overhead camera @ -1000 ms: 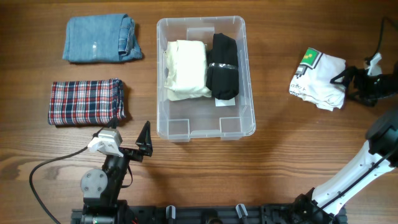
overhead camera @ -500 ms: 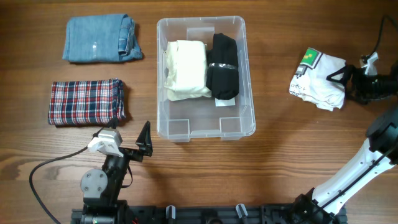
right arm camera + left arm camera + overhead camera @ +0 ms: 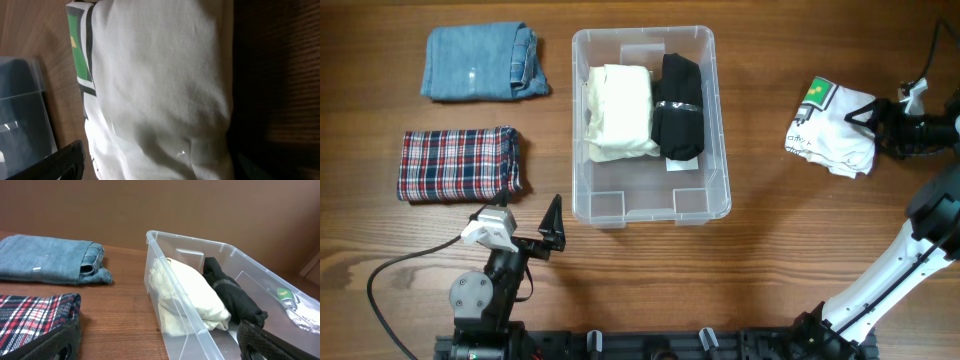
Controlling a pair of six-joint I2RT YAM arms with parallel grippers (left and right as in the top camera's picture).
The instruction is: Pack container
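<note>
Right gripper (image 3: 866, 127) shifted, container (image 3: 578, 130) well left

I see the container (image 3: 650, 205) upright at mid-table, clear and open-topped, holding a cream garment (image 3: 620, 110) beside a black garment (image 3: 680, 105).

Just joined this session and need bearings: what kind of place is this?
Probably an indoor bench set up for clothes packing: a wooden table, a clear container holding two folded garments, jeans and a plaid piece beside it, and a plain wall behind.
</note>
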